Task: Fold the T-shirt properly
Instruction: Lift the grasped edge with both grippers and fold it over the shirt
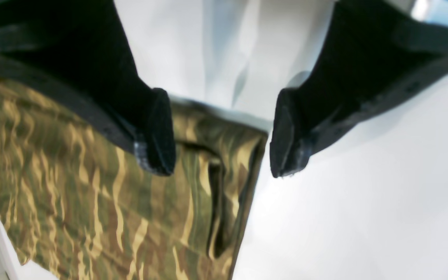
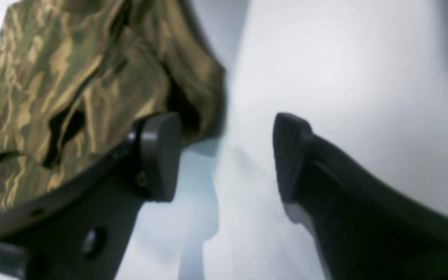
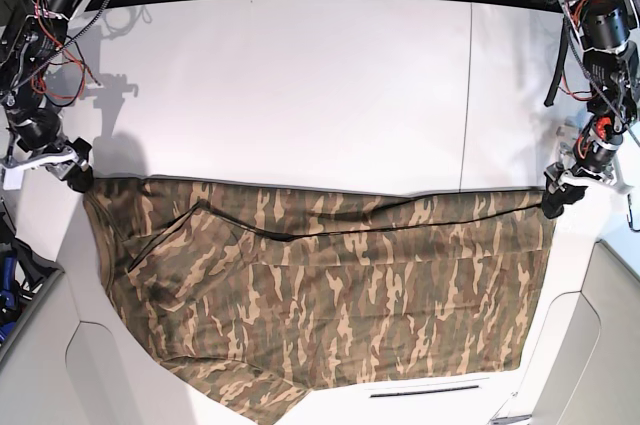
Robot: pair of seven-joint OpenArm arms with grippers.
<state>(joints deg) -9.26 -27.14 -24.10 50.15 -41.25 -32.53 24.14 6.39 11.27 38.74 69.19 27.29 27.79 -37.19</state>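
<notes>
Your T-shirt [image 3: 330, 295] lies spread out on the white bench [image 3: 300, 85]. Your left pincer [image 1: 222, 134] and right pincer [image 2: 226, 155] both hang wide apart, holding nothing, one at each top corner. Pinch both corners together so the cloth stays even.

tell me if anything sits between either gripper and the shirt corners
Nothing visible does. The left gripper hangs open right over the T-shirt corner, and the right gripper is open beside the opposite corner. Only bare white table surrounds both.
</notes>
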